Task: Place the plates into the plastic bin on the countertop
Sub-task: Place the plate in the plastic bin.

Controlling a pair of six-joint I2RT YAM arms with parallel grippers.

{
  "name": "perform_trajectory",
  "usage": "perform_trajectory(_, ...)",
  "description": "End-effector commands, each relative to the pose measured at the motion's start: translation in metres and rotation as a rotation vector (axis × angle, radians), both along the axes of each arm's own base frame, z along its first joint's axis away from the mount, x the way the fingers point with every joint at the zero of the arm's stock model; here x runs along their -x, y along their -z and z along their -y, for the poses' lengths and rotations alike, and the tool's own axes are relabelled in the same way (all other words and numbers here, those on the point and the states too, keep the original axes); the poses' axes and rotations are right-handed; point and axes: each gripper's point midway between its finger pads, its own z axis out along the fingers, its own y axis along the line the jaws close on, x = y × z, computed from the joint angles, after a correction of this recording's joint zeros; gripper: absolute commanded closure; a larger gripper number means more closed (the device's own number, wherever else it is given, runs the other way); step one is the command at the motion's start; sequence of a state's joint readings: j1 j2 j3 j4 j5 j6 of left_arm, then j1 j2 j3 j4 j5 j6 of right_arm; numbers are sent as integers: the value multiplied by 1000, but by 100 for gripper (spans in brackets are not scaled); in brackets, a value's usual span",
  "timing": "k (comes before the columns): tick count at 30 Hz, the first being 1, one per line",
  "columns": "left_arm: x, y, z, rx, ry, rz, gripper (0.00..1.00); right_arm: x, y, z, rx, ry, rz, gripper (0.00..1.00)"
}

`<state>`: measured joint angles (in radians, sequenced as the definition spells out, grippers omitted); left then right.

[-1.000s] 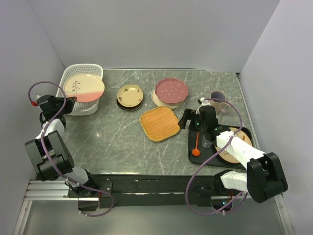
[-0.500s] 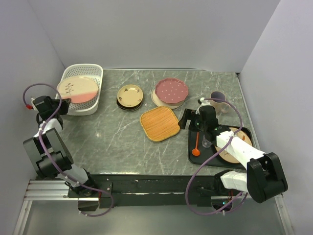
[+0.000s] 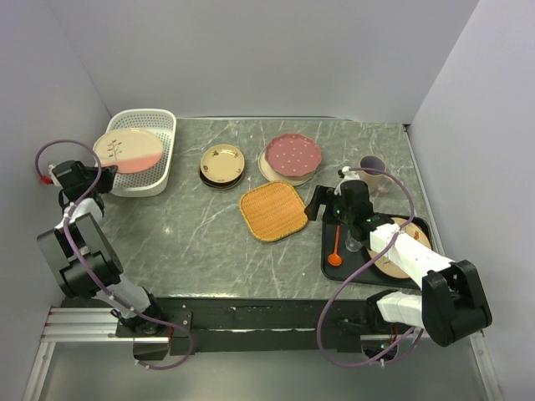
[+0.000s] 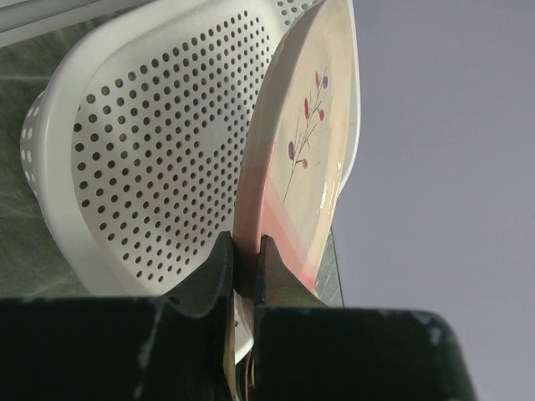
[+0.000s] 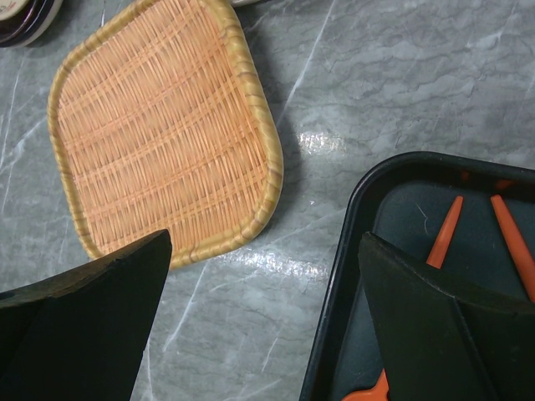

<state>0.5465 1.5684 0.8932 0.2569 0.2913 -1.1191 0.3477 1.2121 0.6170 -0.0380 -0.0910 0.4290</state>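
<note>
Left fingers [image 4: 216, 269]: clamped on the near rim of the pink-and-cream sprig plate [image 4: 301, 159]. It is a thin pinch at the very edge, and the rest of the plate is unsupported.
Sprig plate position: upper left of the top view [image 3: 128, 150], tilted over the white lattice bin [image 3: 164, 170]. Its lower-left edge overhangs the bin's rim. Whether it touches the rim cannot be told.
Bin: far-left corner of the grey marble-look surface [image 3: 192, 242], with an opening only slightly wider than this plate.
Right fingers [image 5: 92, 309]: spread wide and holding nothing, poised right of centre over the gap between the woven squarish plate [image 3: 272, 210] and the black tray [image 3: 324, 251].
Plates not yet binned: the polka-dot plate [image 3: 292, 153], the small tan plate [image 3: 222, 161] on a dark one, and the woven plate, all mid-surface.
Risk, slip: with such an edge pinch, the plate's weight could pivot it between the fingers or slide it free.
Risk, wedging: if released tilted and off-centre, the plate may prop on the rim or jam across the walls, which would block later plates.
Risk, bin shift: the bin looks light, so a downward push on its rim could tip it or skate it towards the left edge.
Risk, right side: the mug [image 3: 372, 171] sits close to that arm, and a careless sweep could knock it.
</note>
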Motion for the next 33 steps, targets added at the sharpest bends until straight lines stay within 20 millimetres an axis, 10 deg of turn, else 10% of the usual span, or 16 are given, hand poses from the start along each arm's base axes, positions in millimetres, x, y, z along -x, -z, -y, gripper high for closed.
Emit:
perform_trajectory(1, -23, -85, -8, -132, 29, 220, 99, -10, -19, -5, -13, -7, 55, 0)
perform_trajectory(33, -87, -37, 4, -231, 93, 42, 99, -11, -15, -16, -40, -50, 36, 0)
